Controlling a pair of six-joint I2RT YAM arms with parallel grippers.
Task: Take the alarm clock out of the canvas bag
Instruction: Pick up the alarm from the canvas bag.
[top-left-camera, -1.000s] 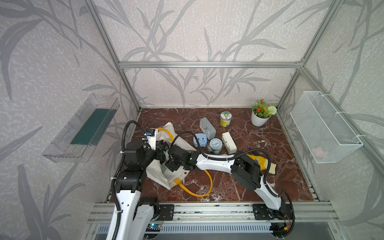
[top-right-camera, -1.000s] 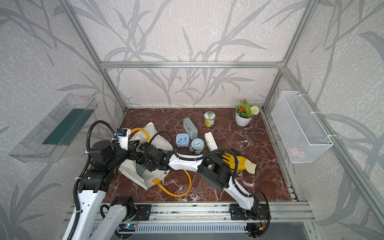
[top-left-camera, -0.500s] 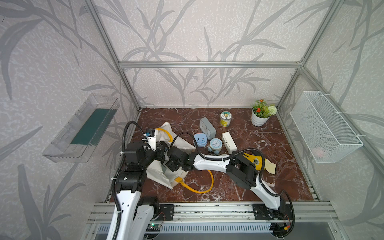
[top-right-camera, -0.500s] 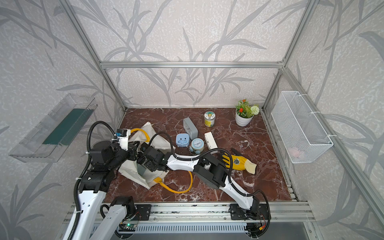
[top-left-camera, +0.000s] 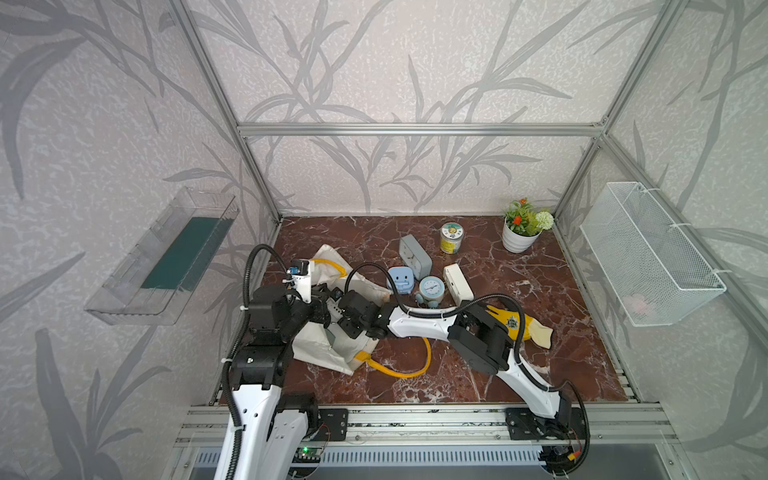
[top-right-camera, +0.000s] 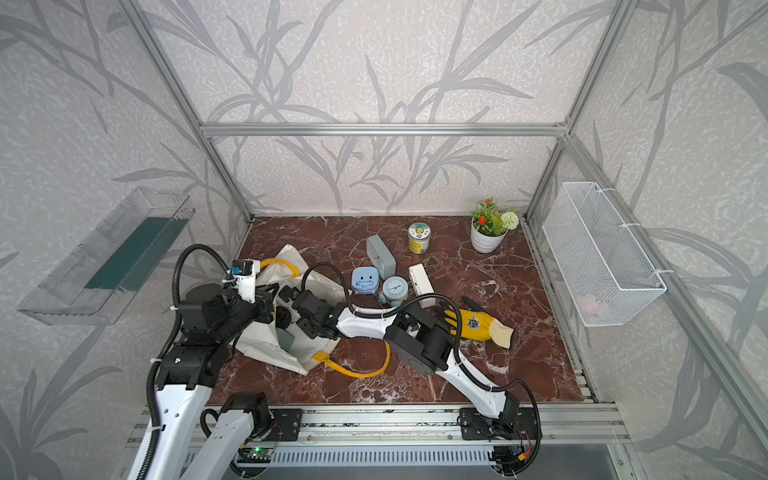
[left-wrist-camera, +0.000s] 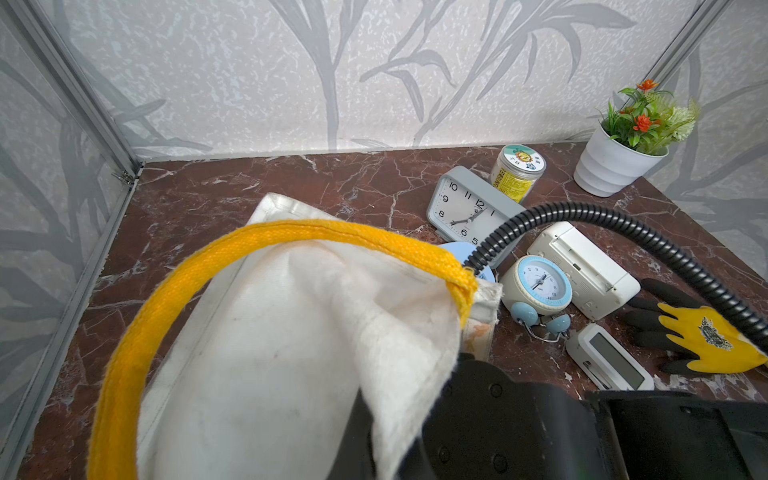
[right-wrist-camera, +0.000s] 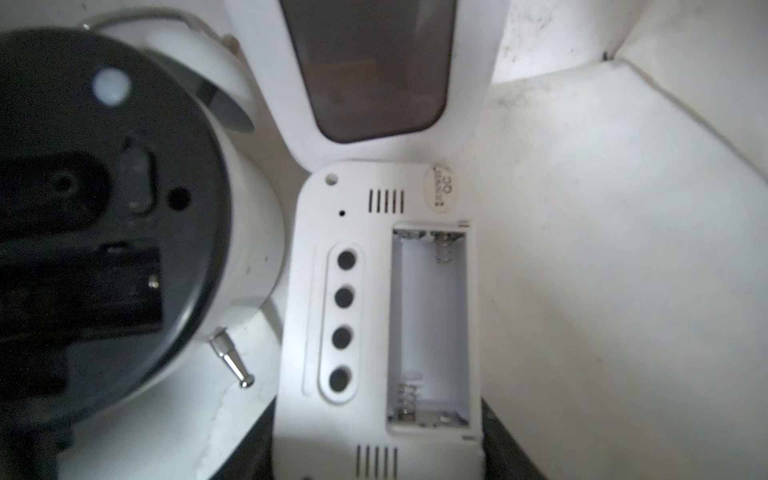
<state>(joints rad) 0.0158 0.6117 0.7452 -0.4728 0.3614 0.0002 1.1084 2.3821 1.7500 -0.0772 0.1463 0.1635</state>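
Observation:
The off-white canvas bag (top-left-camera: 316, 345) (top-right-camera: 266, 347) lies on its side at the table's left, one yellow handle (left-wrist-camera: 291, 232) arching above it. My left gripper (left-wrist-camera: 386, 453) (top-right-camera: 270, 299) is shut on the cloth of the bag's rim and holds the mouth up. My right gripper (right-wrist-camera: 378, 432) is inside the bag. Its dark fingers (right-wrist-camera: 507, 428) press both sides of a white digital alarm clock (right-wrist-camera: 374, 311) lying with its back and empty battery bay showing. A round clock with a black back (right-wrist-camera: 104, 208) and another white clock (right-wrist-camera: 374, 62) lie beside it.
Outside the bag stand a grey square clock (top-left-camera: 414, 257), a blue clock (top-left-camera: 401, 279), a round twin-bell clock (top-left-camera: 430, 289), a white clock (top-left-camera: 457, 282) and a small digital one (left-wrist-camera: 611, 359). A jar (top-left-camera: 451, 237), potted plant (top-left-camera: 521, 230) and yellow glove (top-left-camera: 515, 326) lie further right.
My right arm has reached lower into the bag, and its jaws have narrowed onto the white clock. The left arm has held still.

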